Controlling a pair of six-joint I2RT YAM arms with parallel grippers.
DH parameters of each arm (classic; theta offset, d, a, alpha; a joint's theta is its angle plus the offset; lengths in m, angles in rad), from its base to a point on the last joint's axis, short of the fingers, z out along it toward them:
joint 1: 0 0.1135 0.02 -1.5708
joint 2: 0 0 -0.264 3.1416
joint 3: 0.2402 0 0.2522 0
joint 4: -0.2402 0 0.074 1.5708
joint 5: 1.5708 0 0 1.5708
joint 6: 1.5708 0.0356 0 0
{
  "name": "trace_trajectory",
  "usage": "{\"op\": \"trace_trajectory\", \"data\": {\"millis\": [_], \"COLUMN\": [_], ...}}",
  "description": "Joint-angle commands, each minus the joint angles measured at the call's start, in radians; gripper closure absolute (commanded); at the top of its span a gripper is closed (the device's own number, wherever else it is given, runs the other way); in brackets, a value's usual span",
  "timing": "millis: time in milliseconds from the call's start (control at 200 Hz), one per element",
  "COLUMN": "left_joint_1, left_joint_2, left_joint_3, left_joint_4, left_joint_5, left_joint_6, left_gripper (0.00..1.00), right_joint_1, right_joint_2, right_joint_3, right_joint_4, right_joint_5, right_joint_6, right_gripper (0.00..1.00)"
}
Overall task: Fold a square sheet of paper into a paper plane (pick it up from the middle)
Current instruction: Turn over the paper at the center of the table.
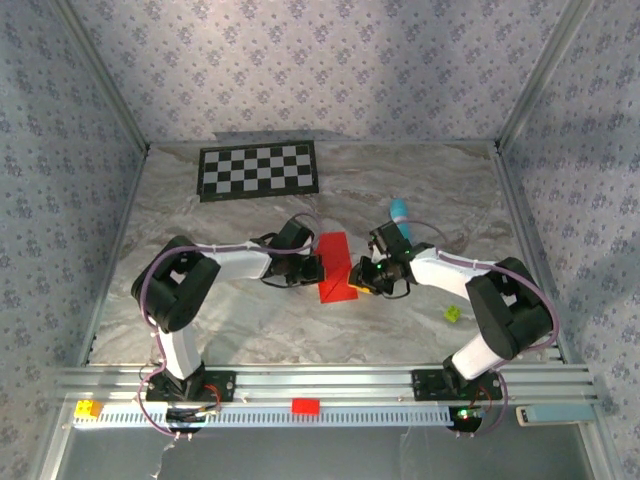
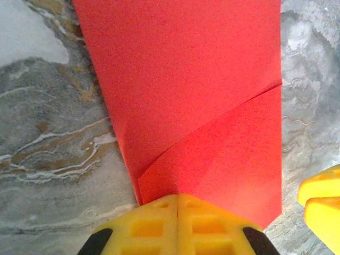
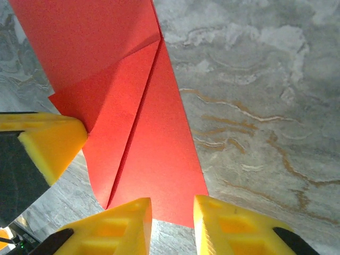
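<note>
The red sheet of paper lies flat on the marble table, folded into a long narrow shape with diagonal flaps and a crease down its length. My left gripper is shut, and its yellow tips rest on the paper's left edge. My right gripper stands at the paper's right side. In the right wrist view that gripper is open a little, and the paper's near edge lies just ahead of the gap. The left fingers touch the paper's corner there.
A black-and-white checkerboard lies at the back left. A teal stick sits behind the right gripper. A small green thing is near the right arm. A red block and a yellow block sit on the front rail.
</note>
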Motion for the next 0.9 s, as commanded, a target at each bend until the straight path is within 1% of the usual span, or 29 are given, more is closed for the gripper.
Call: {"op": "trace_trajectory", "data": {"millis": [0,325,455,775,830,895], "left_joint_1": [-0.014,-0.015,-0.016,-0.017,-0.017,-0.016], "left_joint_2": [-0.01,-0.012,-0.012,-0.011,-0.009,-0.009], "left_joint_3": [-0.027,-0.017,-0.022,-0.022,-0.022,-0.023], "left_joint_4": [-0.047,-0.054,-0.053,-0.054,-0.054,-0.055], "left_joint_5": [-0.012,-0.016,-0.016,-0.018,-0.018,-0.018], "left_joint_6": [-0.012,-0.011,-0.01,-0.01,-0.009,-0.009], "left_gripper": [1.0,1.0,1.0,1.0,1.0,1.0], "right_joint_1": [0.011,0.016,0.015,0.023,0.023,0.024], "right_joint_2": [-0.021,0.002,0.015,0.063,0.069,0.074], "right_joint_3": [-0.014,-0.028,-0.044,-0.027,-0.019,-0.013], "right_joint_4": [-0.029,0.013,0.053,0.1,0.108,0.134], "right_joint_5": [0.014,-0.001,-0.026,-0.052,-0.055,-0.064], "right_joint_6": [0.02,0.037,0.052,0.059,0.058,0.06], "right_gripper": [0.71,0.69,0.68,0.68,0.67,0.63]}}
